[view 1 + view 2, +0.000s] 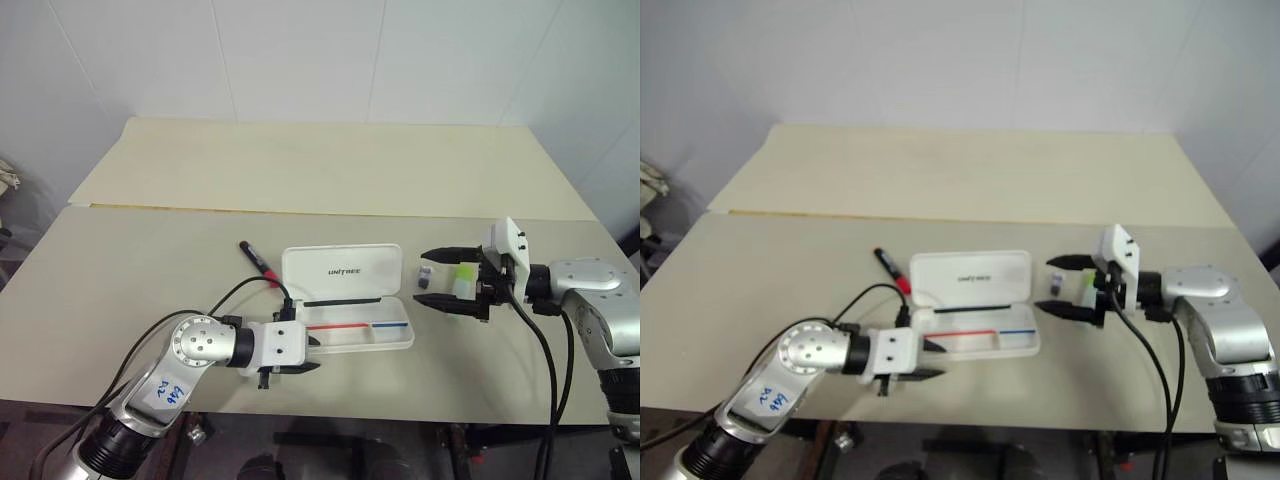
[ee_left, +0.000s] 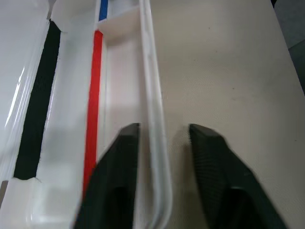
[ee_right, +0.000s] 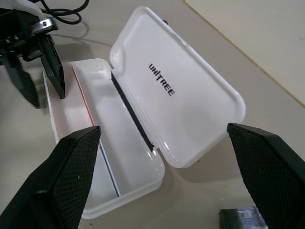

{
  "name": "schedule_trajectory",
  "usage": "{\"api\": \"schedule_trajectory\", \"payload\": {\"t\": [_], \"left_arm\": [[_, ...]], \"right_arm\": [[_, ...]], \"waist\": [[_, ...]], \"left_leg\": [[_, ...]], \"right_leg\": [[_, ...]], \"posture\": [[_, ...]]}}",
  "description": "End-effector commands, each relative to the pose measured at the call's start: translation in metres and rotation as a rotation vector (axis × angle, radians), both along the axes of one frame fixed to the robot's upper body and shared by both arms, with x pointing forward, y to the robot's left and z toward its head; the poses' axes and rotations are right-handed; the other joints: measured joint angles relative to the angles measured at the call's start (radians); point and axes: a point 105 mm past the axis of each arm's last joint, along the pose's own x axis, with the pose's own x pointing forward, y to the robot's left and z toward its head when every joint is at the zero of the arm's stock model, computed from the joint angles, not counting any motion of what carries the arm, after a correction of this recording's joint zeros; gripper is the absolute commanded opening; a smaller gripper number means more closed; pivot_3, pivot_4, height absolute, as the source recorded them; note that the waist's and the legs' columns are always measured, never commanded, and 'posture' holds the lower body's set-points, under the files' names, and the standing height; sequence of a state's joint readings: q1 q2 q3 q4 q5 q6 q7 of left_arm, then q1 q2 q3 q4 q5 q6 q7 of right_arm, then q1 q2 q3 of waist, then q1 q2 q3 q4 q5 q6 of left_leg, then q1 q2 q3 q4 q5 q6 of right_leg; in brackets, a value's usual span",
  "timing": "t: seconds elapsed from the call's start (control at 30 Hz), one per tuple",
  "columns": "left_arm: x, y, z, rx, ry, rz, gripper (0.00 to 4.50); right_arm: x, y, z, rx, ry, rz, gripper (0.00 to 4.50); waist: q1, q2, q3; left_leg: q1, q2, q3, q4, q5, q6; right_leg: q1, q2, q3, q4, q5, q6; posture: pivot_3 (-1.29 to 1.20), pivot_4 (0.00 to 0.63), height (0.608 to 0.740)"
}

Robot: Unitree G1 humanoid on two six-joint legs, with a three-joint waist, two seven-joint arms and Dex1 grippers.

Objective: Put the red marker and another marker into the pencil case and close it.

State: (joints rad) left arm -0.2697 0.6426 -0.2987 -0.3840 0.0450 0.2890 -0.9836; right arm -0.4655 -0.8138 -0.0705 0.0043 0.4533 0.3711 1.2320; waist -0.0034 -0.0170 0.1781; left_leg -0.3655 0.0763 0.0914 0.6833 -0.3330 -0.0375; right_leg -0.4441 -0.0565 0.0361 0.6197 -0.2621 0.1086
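Pencil case (image 1: pixel 348 300) lies open on the worktop (image 1: pixel 150 270), tray empty; light, rigid and slippery. Left gripper (image 2: pixel 162 157) straddles its front wall, jaws released. Red marker (image 1: pixel 256 260) lies beside the lid; grasp mid-barrel. Right gripper (image 1: pixel 447 280) gapes above the green marker (image 1: pixel 464 277), not clamped

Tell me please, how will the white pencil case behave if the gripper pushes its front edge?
The pencil case looks like thin hard plastic and holds nothing, so it is probably light and may slide on the smooth table. Its lid lies flat behind it, so it is unlikely to tip backward. The left gripper straddles its front wall, which might flex slightly.
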Motion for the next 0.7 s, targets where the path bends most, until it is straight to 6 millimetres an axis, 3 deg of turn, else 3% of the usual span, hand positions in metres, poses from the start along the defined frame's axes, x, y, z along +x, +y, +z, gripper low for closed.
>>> {"api": "schedule_trajectory", "payload": {"t": [0.03,0.17,0.2,0.47,0.7], "left_arm": [[-0.002,-0.004,0.009,-0.009,-0.043,-0.027,3.03],[-0.004,-0.008,0.014,-0.017,-0.053,-0.042,4.33],[-0.004,-0.009,0.016,-0.021,-0.059,-0.042,4.47],[0.001,-0.008,0.038,-0.049,-0.149,0.001,4.47],[0.014,-0.002,0.078,-0.135,-0.26,0.138,4.47]], "right_arm": [[0.002,0.004,0.009,0.002,-0.044,0.021,4.5],[0.004,0.003,0.011,0.0,-0.054,0.025,4.5],[0.004,0.003,0.012,-0.001,-0.057,0.026,4.5],[0.01,0.0,0.015,-0.006,-0.076,0.024,4.5],[0.014,0.002,0.016,-0.009,-0.083,0.034,4.5]], "waist": [[0.0,0.0,0.0],[-0.001,0.0,0.0],[-0.001,0.0,0.0],[0.0,0.0,0.0],[-0.001,0.0,0.0]], "left_leg": [[0.0,0.0,0.0,0.0,0.0,0.0],[0.0,0.0,0.0,0.0,0.0,0.0],[0.0,0.0,0.0,0.0,0.0,0.0],[0.0,0.0,0.0,0.0,0.0,0.0],[0.0,0.0,0.0,0.0,0.0,0.0]], "right_leg": [[0.0,0.0,0.0,0.0,0.0,0.0],[0.0,0.0,0.0,0.0,0.0,0.0],[0.0,0.0,0.0,0.0,0.0,0.0],[0.0,0.0,0.0,0.0,0.0,0.0],[0.0,0.0,0.001,0.0,0.0,0.001]], "posture": [[0.0,0.15,0.74],[0.0,0.15,0.74],[0.0,0.15,0.74],[0.0,0.15,0.74],[0.0,0.15,0.74]]}}
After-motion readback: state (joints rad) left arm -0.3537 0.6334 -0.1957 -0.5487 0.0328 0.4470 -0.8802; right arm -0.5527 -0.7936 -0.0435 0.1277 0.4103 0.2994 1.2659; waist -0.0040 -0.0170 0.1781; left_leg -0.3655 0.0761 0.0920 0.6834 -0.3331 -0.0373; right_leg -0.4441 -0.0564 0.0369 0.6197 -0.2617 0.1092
